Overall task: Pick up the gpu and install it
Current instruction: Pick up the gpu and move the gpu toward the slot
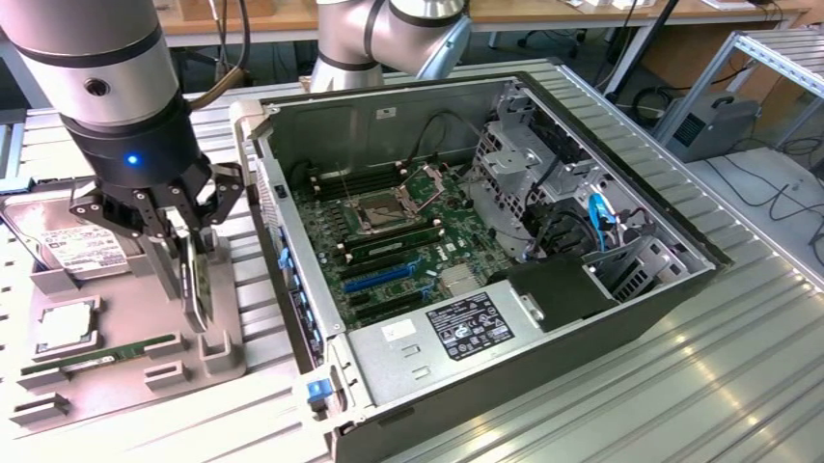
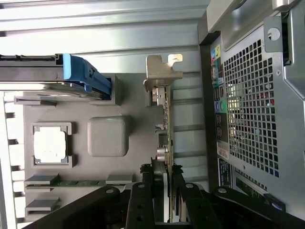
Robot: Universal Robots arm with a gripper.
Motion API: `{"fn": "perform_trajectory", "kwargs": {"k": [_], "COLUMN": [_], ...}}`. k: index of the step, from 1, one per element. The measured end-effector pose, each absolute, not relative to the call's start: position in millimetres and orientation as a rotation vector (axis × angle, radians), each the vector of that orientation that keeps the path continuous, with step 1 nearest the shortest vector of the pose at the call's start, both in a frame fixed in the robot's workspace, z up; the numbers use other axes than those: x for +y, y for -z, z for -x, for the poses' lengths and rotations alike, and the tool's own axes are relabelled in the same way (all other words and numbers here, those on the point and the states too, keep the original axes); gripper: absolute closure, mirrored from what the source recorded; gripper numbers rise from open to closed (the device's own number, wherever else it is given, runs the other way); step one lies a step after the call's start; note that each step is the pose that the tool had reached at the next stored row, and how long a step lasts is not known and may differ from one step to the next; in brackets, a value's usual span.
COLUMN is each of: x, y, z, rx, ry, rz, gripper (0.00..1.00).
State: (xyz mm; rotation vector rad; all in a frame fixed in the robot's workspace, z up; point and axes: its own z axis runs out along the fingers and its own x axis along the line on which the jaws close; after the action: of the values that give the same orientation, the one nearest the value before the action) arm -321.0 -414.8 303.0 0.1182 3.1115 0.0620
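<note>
The claw (image 2: 164, 175), clenched on the upright gpu (image 2: 165, 117), needs a straight, untilted lift to clear the gray tray (image 2: 136, 136) cleanly.

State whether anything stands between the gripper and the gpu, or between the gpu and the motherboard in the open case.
Nothing separates the gripper and the gpu: its fingers close on the upright card's edge. Between the gpu and the motherboard rises the case wall beside the tray; the case is open on top.
</note>
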Motion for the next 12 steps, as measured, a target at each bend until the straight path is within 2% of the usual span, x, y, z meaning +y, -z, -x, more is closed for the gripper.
{"fn": "perform_trajectory", "kwargs": {"k": [12], "x": [-414.8], "y": [-308.2], "z": [321.0], "rx": [3.111], "ry": [-0.062], "rz": [-0.118], "gripper": [0.73]}}
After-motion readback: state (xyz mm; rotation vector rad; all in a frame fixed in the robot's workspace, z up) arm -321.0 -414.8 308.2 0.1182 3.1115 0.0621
